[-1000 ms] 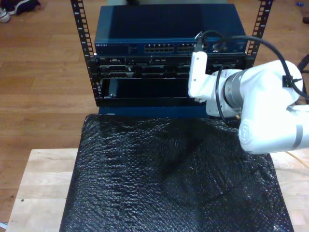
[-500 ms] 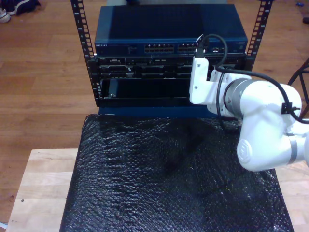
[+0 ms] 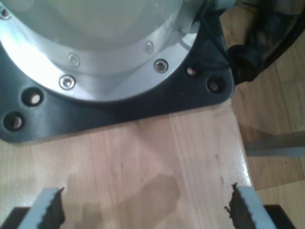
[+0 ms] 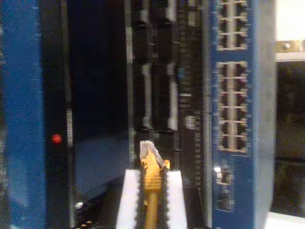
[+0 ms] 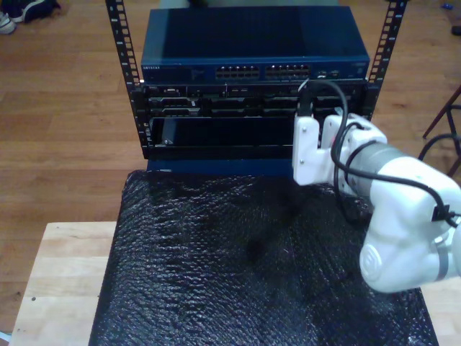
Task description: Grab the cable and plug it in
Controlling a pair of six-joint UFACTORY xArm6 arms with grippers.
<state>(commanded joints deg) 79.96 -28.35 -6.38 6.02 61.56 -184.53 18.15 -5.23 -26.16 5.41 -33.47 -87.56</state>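
Wooden floor behind, black mat (image 5: 245,267) over a pale table (image 5: 61,281), equipment rack (image 5: 248,94) at the far edge.

Second arm (image 5: 396,216) lower and further toward the exterior view's right than 0.5 s ago. My second gripper (image 4: 151,191) pinching the cable (image 4: 151,183), clear connector (image 4: 147,149) just short of the rack face, beside the blue switch (image 4: 238,114). My first gripper (image 3: 145,210) spread wide over bare wood (image 3: 157,162). Switch label too blurred to read.
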